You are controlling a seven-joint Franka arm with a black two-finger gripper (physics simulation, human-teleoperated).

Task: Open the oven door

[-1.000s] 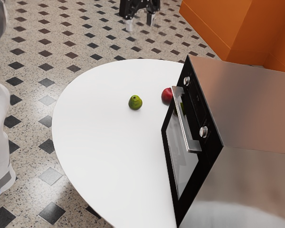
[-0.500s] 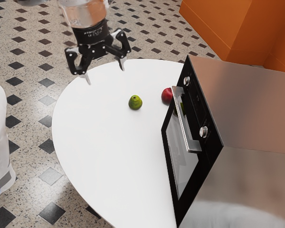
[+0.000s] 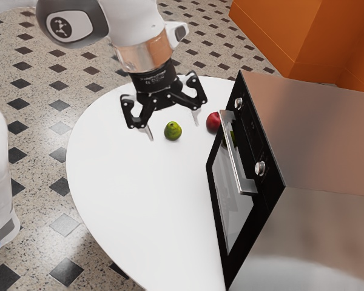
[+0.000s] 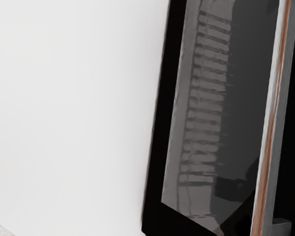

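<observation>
The gripper hangs above the white table in the exterior view, fingers spread wide with nothing between them, left of the oven's handle. The steel oven stands on the exterior view's right, its black-framed door closed. A silver bar handle runs along the door's upper edge, apart from the gripper. In the wrist view the glass door and the long handle are seen from above.
On the white table sit a green fruit, close to the gripper in the exterior view, and a red apple beside the oven door. An orange wall rises behind.
From the exterior view's top, my gripper first came over toward the left, then moved right and lower, nearer the oven. Oven, door and fruits have not moved.
</observation>
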